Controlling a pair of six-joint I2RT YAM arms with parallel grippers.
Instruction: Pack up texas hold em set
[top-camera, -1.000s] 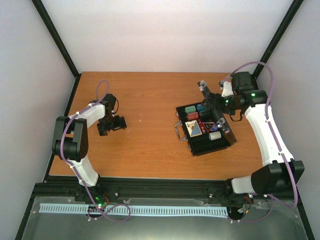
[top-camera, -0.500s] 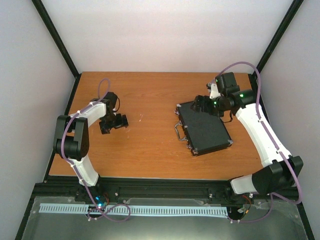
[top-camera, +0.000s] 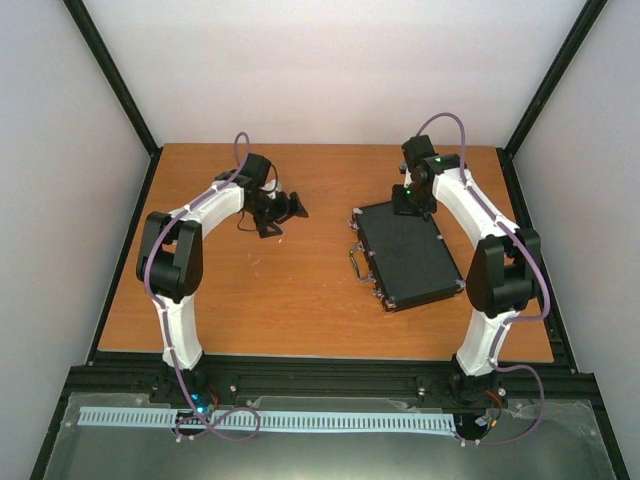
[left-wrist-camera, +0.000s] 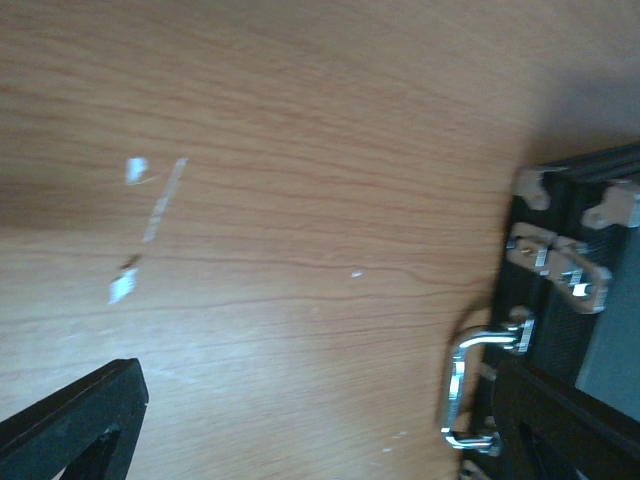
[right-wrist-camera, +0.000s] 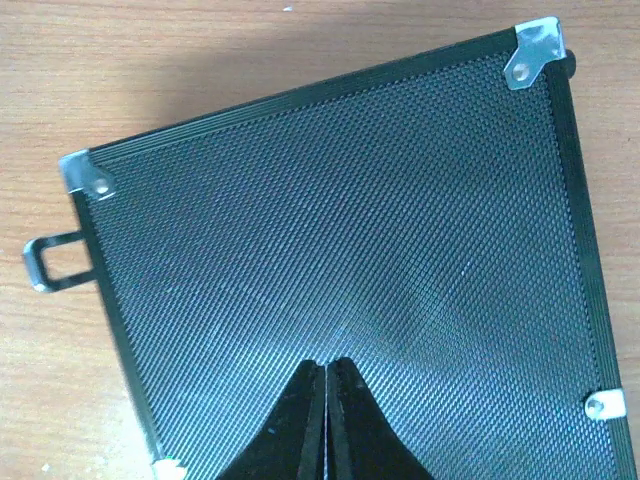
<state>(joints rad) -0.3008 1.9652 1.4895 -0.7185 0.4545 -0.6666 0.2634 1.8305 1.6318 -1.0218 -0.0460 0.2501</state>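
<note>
The texas hold em set's black briefcase (top-camera: 412, 255) lies flat and closed on the right half of the wooden table, its metal handle (top-camera: 356, 262) pointing left. My right gripper (top-camera: 408, 200) is over the far edge of the lid. In the right wrist view it (right-wrist-camera: 327, 366) is shut with nothing between the fingers, right over the textured lid (right-wrist-camera: 350, 230). My left gripper (top-camera: 290, 208) hovers left of the case, open and empty. The left wrist view shows its gripper (left-wrist-camera: 320, 440) spread wide, with the handle (left-wrist-camera: 462, 385) and the case's latched edge (left-wrist-camera: 560, 265) at the right.
The black frame rail (top-camera: 130, 240) runs along the table's left side and another (top-camera: 530, 230) along the right, with white walls behind. Small pale scuffs (left-wrist-camera: 140, 225) mark the wood left of the case.
The case lid has gone from open to closed. My right gripper shut and moved in over the lid's far edge. My left arm swung right toward the case.
</note>
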